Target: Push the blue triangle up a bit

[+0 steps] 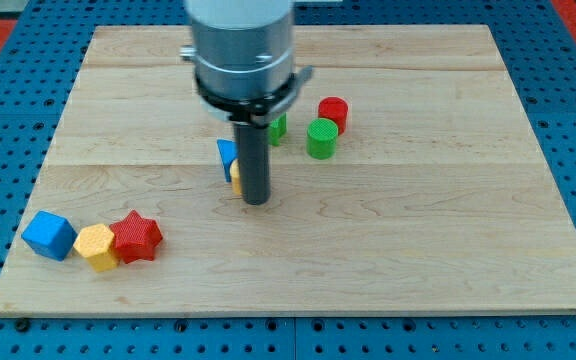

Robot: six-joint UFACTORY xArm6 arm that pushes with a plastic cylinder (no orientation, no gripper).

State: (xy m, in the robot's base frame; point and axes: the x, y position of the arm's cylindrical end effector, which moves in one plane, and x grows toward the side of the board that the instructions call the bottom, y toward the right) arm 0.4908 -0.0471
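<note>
Nearest, at the view's bottom left of the wooden board (418, 260), three blocks sit in a row: a blue cube (48, 235), a yellow block (97, 246) touching it or just beside it, and a red star (136, 236) pressed against the yellow one.

Farther in, near the middle, my tip (256, 202) rests on the board at the end of the dark rod (254, 160). There are no jaws to open or close; the rod holds nothing. The blue triangle (227, 157) lies just to the view's left of the rod, mostly hidden behind it, so which way it points and its long axis cannot be told. Whether the rod touches it is unclear. A sliver of yellow (236, 176) shows just below the blue one, also against the rod.

Beyond, to the view's right, stand a green cylinder (321, 138) and a red cylinder (333, 112), close together, with another green block (278, 127) peeking out beside the rod.
</note>
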